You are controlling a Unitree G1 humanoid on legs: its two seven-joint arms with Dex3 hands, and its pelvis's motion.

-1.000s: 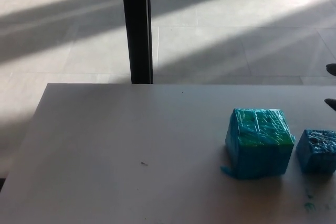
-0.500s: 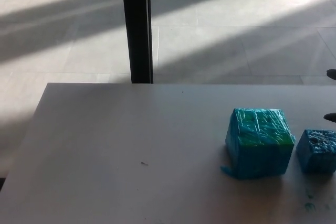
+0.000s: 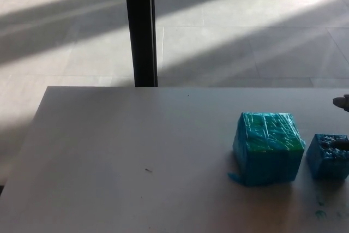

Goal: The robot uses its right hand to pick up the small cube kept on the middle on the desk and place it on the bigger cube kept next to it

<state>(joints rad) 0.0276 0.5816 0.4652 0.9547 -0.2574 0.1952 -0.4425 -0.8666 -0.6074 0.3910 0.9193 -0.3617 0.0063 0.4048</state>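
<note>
The bigger cube [image 3: 269, 147], wrapped in blue and green tape, stands on the white desk [image 3: 136, 151] right of the middle. The small blue cube [image 3: 327, 157] rests on the desk just to its right, cut by the picture's edge. Only two fingertips of my right hand [image 3: 342, 102] show at the right edge. One tip hangs behind the small cube and the other fingertip [image 3: 339, 142] lies over the cube's top. The tips are apart and hold nothing; the rest of the hand is out of the picture. My left hand does not show.
A black post [image 3: 140, 25] rises behind the desk's far edge. Beyond it is a sunlit tiled floor [image 3: 245, 31]. Small blue-green flecks [image 3: 320, 214] lie on the desk in front of the small cube.
My right hand's fingertips have come down along the right edge, from above the small cube's far side to over its top. Both cubes have stayed put.
</note>
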